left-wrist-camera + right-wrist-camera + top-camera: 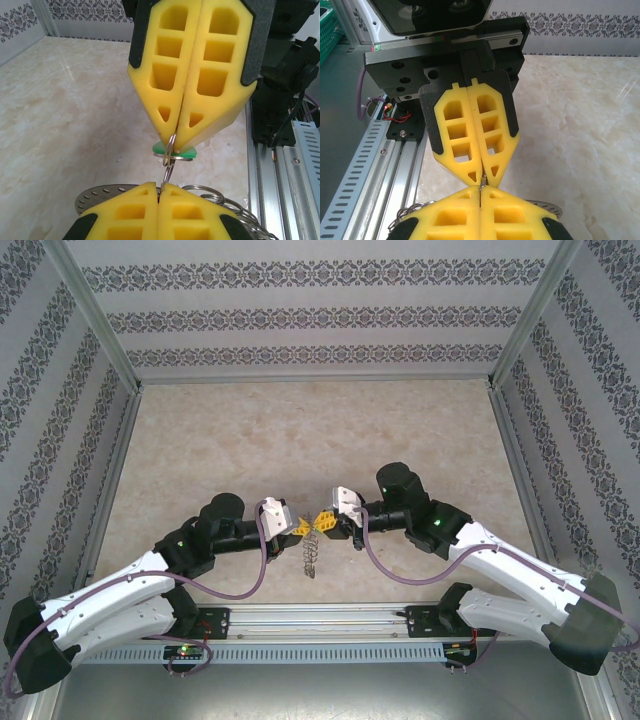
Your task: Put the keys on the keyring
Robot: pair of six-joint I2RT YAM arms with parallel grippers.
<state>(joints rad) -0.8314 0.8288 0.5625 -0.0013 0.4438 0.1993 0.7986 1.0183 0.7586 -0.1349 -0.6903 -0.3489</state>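
Over the table's near middle, my left gripper and right gripper meet tip to tip, both shut. In the left wrist view, my left gripper pinches the thin keyring edge-on. The ring rises to the tiny green-headed key, which sits at the tip of my right gripper. That gripper is shut on a small metal loop at the key. From above, the keyring hangs below the tips as a wiry coil. In the right wrist view, a sliver of metal shows between my right gripper and the left gripper.
A perforated metal disc and several linked rings hang just behind my left fingers. The aluminium rail with the arm bases runs along the near edge. Patterned walls enclose the marble table on three sides.
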